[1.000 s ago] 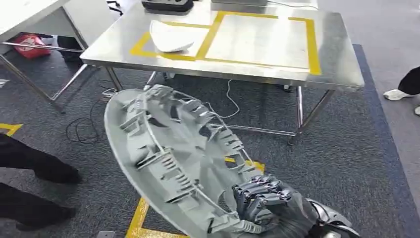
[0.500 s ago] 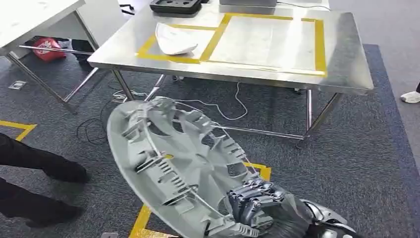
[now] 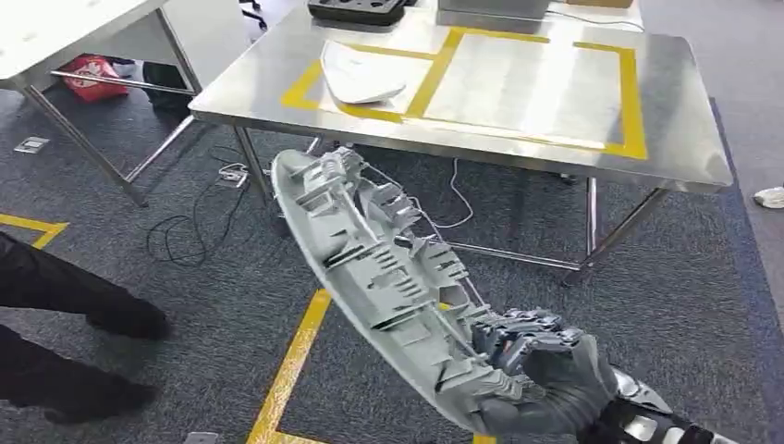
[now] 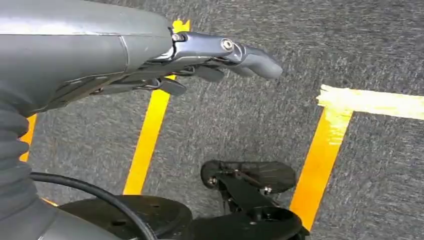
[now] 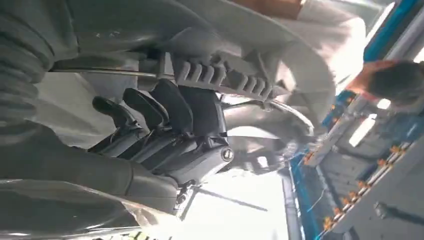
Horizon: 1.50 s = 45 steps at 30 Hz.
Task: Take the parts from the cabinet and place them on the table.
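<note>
Wheel cover (image 3: 370,259): grey, round, ribbed back showing, tilted; right hand (image 3: 541,379) grips rim; left hand (image 4: 150,60) empty.

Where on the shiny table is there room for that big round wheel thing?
The taped square right of the yellow divider on the table is bare. The left square holds a white part; the far edge has a black tray. The right hand grips the wheel cover.
</note>
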Available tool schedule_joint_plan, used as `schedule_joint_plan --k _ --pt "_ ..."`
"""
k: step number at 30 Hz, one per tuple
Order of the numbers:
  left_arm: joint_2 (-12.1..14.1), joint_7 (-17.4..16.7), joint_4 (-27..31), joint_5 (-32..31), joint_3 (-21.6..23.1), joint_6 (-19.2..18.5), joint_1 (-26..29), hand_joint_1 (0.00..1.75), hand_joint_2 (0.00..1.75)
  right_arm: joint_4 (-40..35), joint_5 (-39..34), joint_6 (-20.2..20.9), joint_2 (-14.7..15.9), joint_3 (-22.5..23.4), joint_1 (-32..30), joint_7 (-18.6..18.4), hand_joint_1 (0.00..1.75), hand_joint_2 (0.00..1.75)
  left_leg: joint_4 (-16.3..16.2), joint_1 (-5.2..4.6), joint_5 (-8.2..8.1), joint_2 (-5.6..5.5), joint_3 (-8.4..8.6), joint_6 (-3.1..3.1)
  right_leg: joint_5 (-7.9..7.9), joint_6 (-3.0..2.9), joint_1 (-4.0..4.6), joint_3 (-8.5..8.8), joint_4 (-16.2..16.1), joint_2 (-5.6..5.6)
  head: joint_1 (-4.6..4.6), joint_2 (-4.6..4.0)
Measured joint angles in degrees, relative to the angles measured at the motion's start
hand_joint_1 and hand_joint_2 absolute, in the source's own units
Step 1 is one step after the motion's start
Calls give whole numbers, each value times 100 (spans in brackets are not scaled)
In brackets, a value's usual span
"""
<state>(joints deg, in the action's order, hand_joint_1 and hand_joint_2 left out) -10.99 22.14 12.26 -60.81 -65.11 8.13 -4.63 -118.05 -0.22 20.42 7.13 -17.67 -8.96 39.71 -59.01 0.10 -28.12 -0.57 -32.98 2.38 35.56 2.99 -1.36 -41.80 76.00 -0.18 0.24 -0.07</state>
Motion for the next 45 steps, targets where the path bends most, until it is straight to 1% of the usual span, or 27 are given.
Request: schedule_joint_plan --k 1,3,5,8,10,11,13,15,16,18,19,20,21,24,26,27,29,31,33,35,36,37,39,40,42,44,45 --pt "0 4 0 2 -5 -2 3 0 175 4 -22 -2 -46 93 -26 0 175 175 0 -14 -38 -17 56 -2 -263 -25 16 51 -254 0 -2 0" --pt "-2 31 0 0 -4 -4 -4 0 175 2 -101 -2 -173 287 -44 0 175 175 0 -38 -126 -34 201 -6 -915 -116 50 443 -1260 7 6 0" --pt "-5 50 -2 0 -7 -6 -18 0 175 -17 -136 0 -278 442 -54 0 175 175 -20 -69 -215 -54 223 -71 -837 -181 89 730 -1684 11 -13 0" --pt "-7 52 -2 0 -9 -9 -16 0 175 -24 -155 -2 -376 565 -75 7 175 175 39 -36 -233 -40 257 -157 -782 -223 119 727 -1698 27 -20 0" --pt "4 63 0 -2 -7 -6 -33 0 175 -52 -134 -2 -433 622 -103 2 175 175 -92 -42 -317 -20 268 -233 -764 -269 49 888 -1812 17 -29 -2" --pt "4 68 0 -2 -9 -6 -44 0 175 -72 -134 -7 -468 654 -105 4 175 175 -407 -30 -431 -19 107 -267 -731 -308 42 949 -1832 -12 -77 0" --pt "9 68 0 -6 -11 -6 -35 0 175 -72 -103 -18 -536 713 -130 2 175 175 -1376 17 -743 -16 -472 -323 -638 -314 35 1049 -1835 -22 -64 0" --pt "17 68 0 -37 -11 9 0 0 175 -83 -64 -68 -580 801 -154 4 175 175 -1797 53 -678 -14 -871 -358 -540 -303 24 1165 -1835 -6 -59 0" --pt "22 74 0 -39 -11 9 8 0 175 -118 -39 -110 -608 842 -154 7 175 175 -1608 61 -410 -12 -872 -366 -477 -285 11 1255 -1835 7 -68 0" --pt "37 90 0 -44 -11 11 3 0 175 -175 31 -217 -645 895 -152 7 175 175 -711 66 300 2 -591 -365 -333 -215 -26 1453 -1836 12 -64 0" --pt "39 100 0 -44 -11 11 5 0 175 -192 78 -290 -662 927 -152 6 175 175 -315 61 500 30 -452 -358 -258 -182 -33 1450 -1847 5 -70 0" --pt "39 103 -2 -44 -13 9 -1 0 175 -203 94 -346 -674 951 -140 7 175 175 -278 1 332 30 -367 -340 -196 -131 3 1508 -1858 16 -86 -2" --pt "37 122 -2 -48 -13 11 -24 0 175 -218 118 -406 -680 971 -126 7 175 175 -85 7 176 41 -260 -253 -168 -95 4 1513 -1878 12 -101 0" --pt "52 127 -2 -83 -13 17 -10 0 175 -258 102 -527 -687 995 -116 9 175 175 -37 22 144 27 -197 -113 -243 7 1 1671 -1927 8 -68 0" --pt "57 125 -2 -94 -15 26 0 0 175 -262 55 -540 -687 1067 -95 9 175 175 13 34 82 41 -74 -33 -246 16 -5 1322 -1354 8 -24 0" --pt "57 125 -2 -96 -15 26 -9 0 175 -262 28 -540 -687 1105 -101 7 175 175 15 28 43 46 -45 -11 -164 19 6 994 -863 11 -11 0" --pt "59 125 -2 -103 -15 24 -6 0 175 -260 -33 -507 -704 1199 -126 7 175 175 15 8 -69 66 55 13 225 18 26 378 -152 10 -11 0" --pt "59 125 -2 -105 -15 24 3 0 175 -260 -59 -485 -719 1312 -126 7 175 175 16 -17 -202 88 227 21 331 -14 40 126 -191 9 -5 0" --pt "59 125 -2 -105 -15 24 3 0 175 -260 -68 -470 -735 1375 -127 7 175 175 22 -46 -362 140 457 24 -174 -110 80 211 -872 -31 6 0" --pt "52 125 -2 -105 -18 22 11 0 175 -260 -72 -463 -741 1415 -129 7 175 175 10 -82 -533 205 633 7 -1053 -273 204 267 -1517 -355 2 0" --pt "59 125 -2 -105 -18 22 7 0 175 -258 -70 -461 -750 1423 -122 2 175 175 24 -100 -623 231 670 -41 -826 -257 190 306 -1517 -320 24 0" --pt "57 118 -2 -103 -18 22 9 0 175 -264 -77 -461 -765 1434 -123 7 175 175 99 -91 -700 293 745 -82 -821 -260 208 439 -1518 -262 20 0" --pt "55 118 -2 -105 -18 22 -9 0 175 -280 -77 -457 -776 1452 -124 7 175 175 -17 -86 -584 333 906 -149 -829 -328 178 509 -1627 -112 24 0" --pt "63 116 -2 -105 -18 22 -38 0 175 -282 -77 -457 -794 1458 -140 2 175 175 -188 -74 -560 314 844 -167 -842 -330 139 704 -1673 -68 22 4" --pt "61 118 -2 -105 -18 22 -60 0 175 -291 -88 -461 -820 1478 -118 4 175 175 -920 -47 -574 165 441 -234 -759 -371 104 807 -1693 14 -24 0" --pt "66 111 -2 -105 -18 22 -37 0 175 -291 -79 -461 -833 1485 -122 7 175 175 -1496 6 -1046 128 -53 -313 -644 -360 80 932 -1698 144 -15 0" --pt "68 107 -2 -105 -20 22 -15 0 175 -291 -79 -464 -835 1493 -133 4 175 175 -1546 26 -1245 127 -213 -338 -582 -345 67 1006 -1698 220 -29 0"
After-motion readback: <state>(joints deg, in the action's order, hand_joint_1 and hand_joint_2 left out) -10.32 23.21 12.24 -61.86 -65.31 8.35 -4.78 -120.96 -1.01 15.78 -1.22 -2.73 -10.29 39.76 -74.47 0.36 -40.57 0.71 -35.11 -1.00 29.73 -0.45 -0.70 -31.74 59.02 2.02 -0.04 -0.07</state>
